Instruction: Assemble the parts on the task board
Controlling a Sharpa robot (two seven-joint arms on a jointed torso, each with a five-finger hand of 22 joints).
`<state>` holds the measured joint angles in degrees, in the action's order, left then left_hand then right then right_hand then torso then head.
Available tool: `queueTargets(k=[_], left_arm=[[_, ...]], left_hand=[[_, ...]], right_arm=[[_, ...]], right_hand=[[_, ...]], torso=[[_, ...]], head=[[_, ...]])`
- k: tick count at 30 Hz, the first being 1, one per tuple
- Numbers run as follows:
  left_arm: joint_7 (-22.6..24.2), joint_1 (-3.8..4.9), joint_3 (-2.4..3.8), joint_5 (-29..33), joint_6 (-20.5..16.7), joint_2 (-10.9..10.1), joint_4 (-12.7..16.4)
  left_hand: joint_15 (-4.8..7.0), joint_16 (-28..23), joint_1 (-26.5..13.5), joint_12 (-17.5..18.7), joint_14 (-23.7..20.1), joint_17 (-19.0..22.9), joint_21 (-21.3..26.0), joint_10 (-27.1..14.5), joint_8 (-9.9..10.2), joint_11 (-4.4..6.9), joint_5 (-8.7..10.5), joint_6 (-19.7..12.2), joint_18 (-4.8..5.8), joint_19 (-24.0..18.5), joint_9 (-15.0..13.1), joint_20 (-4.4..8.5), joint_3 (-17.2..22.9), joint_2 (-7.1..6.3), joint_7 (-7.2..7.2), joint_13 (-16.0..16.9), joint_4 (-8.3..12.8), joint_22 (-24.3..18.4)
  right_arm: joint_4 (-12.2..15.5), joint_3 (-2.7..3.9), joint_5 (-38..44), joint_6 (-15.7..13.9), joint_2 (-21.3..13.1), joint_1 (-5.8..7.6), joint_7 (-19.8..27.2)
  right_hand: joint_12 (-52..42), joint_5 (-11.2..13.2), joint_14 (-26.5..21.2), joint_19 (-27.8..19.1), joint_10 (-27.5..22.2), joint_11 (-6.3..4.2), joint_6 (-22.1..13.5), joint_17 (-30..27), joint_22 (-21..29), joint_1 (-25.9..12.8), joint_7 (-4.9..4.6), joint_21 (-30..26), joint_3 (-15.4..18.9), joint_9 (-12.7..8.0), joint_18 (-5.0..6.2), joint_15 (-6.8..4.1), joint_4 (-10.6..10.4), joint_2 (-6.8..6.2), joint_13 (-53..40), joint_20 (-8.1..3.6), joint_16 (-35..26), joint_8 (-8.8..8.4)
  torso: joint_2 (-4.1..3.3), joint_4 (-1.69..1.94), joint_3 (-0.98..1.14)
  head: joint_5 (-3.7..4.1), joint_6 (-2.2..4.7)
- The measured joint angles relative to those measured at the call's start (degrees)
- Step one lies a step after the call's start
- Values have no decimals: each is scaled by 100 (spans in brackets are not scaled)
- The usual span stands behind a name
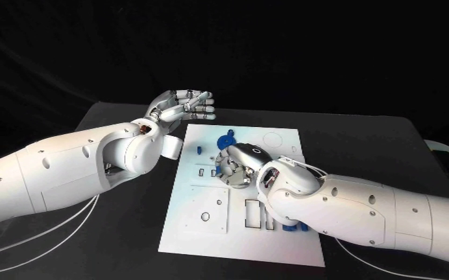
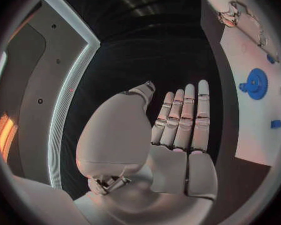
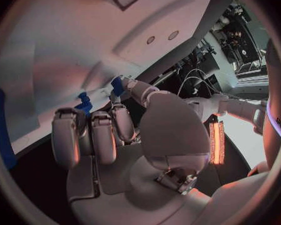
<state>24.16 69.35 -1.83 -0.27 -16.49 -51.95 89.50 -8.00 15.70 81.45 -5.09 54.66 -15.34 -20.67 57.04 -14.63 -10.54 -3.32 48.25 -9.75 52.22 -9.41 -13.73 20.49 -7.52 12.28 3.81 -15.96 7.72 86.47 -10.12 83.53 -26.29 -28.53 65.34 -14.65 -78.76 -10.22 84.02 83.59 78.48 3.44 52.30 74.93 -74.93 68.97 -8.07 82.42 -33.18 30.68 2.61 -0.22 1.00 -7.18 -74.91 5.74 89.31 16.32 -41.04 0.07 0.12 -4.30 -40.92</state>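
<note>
- Midway through assembly, the board [image 1: 245, 221] lies flat at the centre of the table [image 1: 364, 137], a blue gear [image 1: 226, 141] seated near its far edge and a small blue part [image 1: 199, 149] just beside it.
- More blue parts [image 1: 296, 227] sit at the board's near right, partly hidden by the right arm.
- Over the board's middle, the right hand [image 1: 236, 163] curls its fingers [image 3: 93, 135] around a small blue piece [image 3: 117, 85], apparently pinched at the fingertips.
- Off the board's far left corner, the left hand [image 1: 180, 107] hovers with fingers [image 2: 184, 117] straight, side by side, holding nothing.
- Judged next: line the piece over its slot and press down squarely.
- No readable writing on the board.
</note>
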Motion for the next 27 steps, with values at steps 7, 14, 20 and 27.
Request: queueTargets(k=[7, 14, 20, 27], left_arm=[[-2, 0, 0, 0, 4, 0, 0], [-3, 0, 0, 0, 8, -5, 1], [-6, 0, 0, 0, 12, -8, 2], [-11, 0, 0, 0, 17, -11, 0]], left_hand=[[0, 0, 0, 0, 0, 0, 0, 0, 0, 0, 0, 0, 0, 0, 0, 0, 0, 0, 0, 0, 0, 0], [0, 0, 0, 0, 0, -11, 0, 0, 0, 0, 0, 0, 0, 0, 0, 0, 0, 0, 0, 0, 0, 0], [0, 0, 0, 0, 0, -11, 0, 0, 0, 0, 0, 0, 0, 0, 0, 0, 0, 0, 0, 0, 0, -1], [0, 0, 0, 0, 0, -11, 0, 0, 0, 0, 0, 0, 0, 0, 0, 0, 0, 0, 0, 0, 0, -5]], right_arm=[[-19, -4, 39, 66, 9, -24, -14], [-55, 4, 66, 89, 14, -28, -9], [-72, 5, 87, 93, 20, -34, 3], [-79, 6, 115, 89, 20, -38, 4]], right_hand=[[0, 37, 0, 0, 20, -20, 0, 0, 1, 0, 1, 0, 7, 0, 0, 0, -6, 0, 0, 0, 0, 22], [0, 62, 0, 0, 20, -20, 4, -1, 1, -30, 7, -27, 23, 59, 0, 0, 9, -30, 1, 0, 0, 22], [0, 94, 0, 0, 20, -20, -6, -1, 1, -30, 17, -27, 24, 215, 0, 0, 9, -31, 1, 0, 0, 22], [0, 138, 0, -20, 20, -20, -7, -1, 2, -65, 18, -49, 65, 288, 0, 0, 0, -66, 1, -20, 0, 22]], torso=[[1, -1, -1], [1, -2, -1], [0, -2, -1], [0, -3, -1]], head=[[-27, -23], [-22, -35], [-17, -38], [-21, -40]])
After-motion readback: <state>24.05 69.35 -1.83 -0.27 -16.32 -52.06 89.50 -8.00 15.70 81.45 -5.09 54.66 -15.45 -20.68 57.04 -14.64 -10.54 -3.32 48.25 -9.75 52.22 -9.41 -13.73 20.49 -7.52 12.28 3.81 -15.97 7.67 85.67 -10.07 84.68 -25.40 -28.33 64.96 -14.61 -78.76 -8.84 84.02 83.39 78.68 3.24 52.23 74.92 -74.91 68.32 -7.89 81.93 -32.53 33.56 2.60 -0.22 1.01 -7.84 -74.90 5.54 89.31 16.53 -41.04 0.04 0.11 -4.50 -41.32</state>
